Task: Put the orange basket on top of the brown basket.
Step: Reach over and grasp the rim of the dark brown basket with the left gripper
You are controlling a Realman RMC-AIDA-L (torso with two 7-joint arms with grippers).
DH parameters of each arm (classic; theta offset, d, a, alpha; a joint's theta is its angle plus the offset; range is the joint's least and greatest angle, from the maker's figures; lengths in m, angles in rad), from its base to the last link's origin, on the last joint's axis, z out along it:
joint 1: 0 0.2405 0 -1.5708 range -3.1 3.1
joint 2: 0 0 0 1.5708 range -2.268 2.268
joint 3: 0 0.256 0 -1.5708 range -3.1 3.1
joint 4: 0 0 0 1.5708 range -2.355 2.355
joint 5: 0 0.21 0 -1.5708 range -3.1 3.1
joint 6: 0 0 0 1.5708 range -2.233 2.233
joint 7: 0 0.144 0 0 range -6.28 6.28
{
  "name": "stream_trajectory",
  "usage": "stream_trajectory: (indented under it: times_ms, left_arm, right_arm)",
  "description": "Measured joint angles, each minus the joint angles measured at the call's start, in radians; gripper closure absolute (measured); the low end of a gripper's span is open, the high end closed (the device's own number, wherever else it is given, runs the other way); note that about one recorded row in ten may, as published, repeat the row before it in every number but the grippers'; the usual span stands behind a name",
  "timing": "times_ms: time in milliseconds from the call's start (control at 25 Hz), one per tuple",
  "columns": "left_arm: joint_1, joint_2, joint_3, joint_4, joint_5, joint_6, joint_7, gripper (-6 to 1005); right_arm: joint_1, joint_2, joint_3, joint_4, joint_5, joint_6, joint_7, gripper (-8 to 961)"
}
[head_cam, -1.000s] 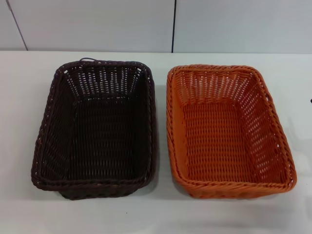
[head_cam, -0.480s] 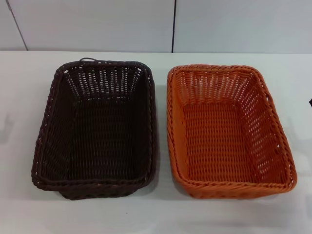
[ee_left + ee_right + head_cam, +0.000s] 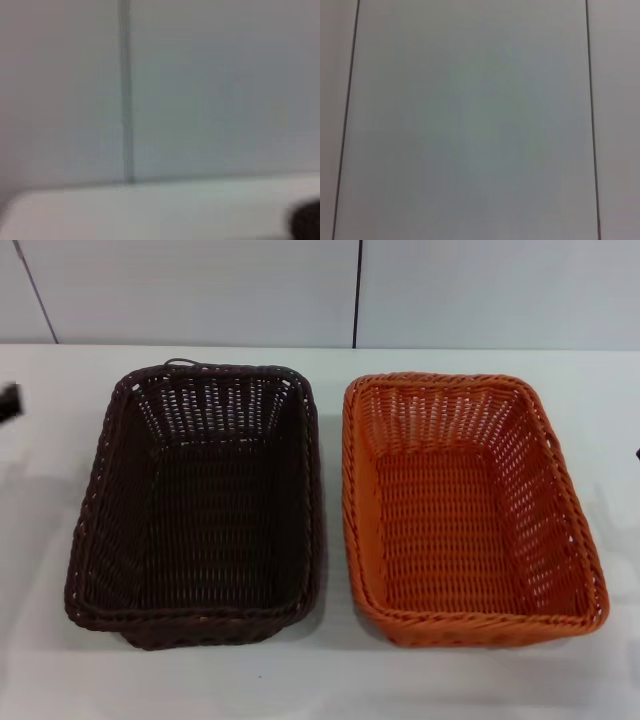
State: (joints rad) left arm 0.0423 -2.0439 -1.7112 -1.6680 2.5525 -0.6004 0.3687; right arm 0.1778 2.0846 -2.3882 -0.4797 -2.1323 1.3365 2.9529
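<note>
The brown basket (image 3: 195, 505) sits upright on the white table, left of centre in the head view. The orange basket (image 3: 465, 505) sits upright beside it on the right, with a narrow gap between their rims. Both are empty. A dark part of my left gripper (image 3: 8, 402) shows at the left edge of the head view, well clear of the brown basket. Only a dark sliver of my right arm (image 3: 637, 452) shows at the right edge, clear of the orange basket. A dark blur (image 3: 306, 222) in the left wrist view may be the brown basket.
The white table (image 3: 330, 680) runs back to a pale panelled wall (image 3: 200, 290) with a dark vertical seam. The right wrist view shows only wall panels (image 3: 470, 125). Bare table lies around both baskets.
My left gripper has come into the head view at the left edge. Neither basket has moved.
</note>
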Motion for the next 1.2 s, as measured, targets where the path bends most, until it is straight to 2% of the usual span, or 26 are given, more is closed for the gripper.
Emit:
stream_trajectory:
  times_ms: [40,80,120,200,440,640,1200]
  left_arm:
    - [0.0,0.0,0.0,0.0,0.0,0.0,0.0,242]
    - [-0.026,-0.016,-0.032,-0.023,-0.006,-0.101,0.022,242]
    - [-0.052,-0.013,-0.036,-0.036,-0.02,-0.203,0.015,242]
    - [-0.068,-0.012,-0.022,-0.042,-0.027,-0.256,-0.001,243]
    - [-0.071,-0.015,0.031,-0.05,-0.026,-0.278,-0.017,242]
    - [-0.076,-0.016,0.039,-0.043,-0.021,-0.304,-0.022,243]
    - [-0.116,-0.017,0.051,0.087,-0.023,-0.287,-0.022,285]
  right_arm:
    - [0.001,0.0,-0.001,0.0,0.0,-0.001,0.0,126]
    - [0.002,0.0,-0.002,0.0,0.0,-0.001,0.0,126]
    - [0.002,0.0,-0.002,0.0,0.0,-0.002,0.0,126]
    - [0.002,0.001,-0.003,0.002,0.0,-0.003,0.0,126]
    - [-0.002,0.002,0.001,0.002,0.0,-0.011,0.0,125]
    - [-0.002,0.001,-0.001,0.0,0.0,-0.011,0.0,125]
    - [0.001,-0.002,-0.006,0.0,-0.009,0.005,-0.005,126]
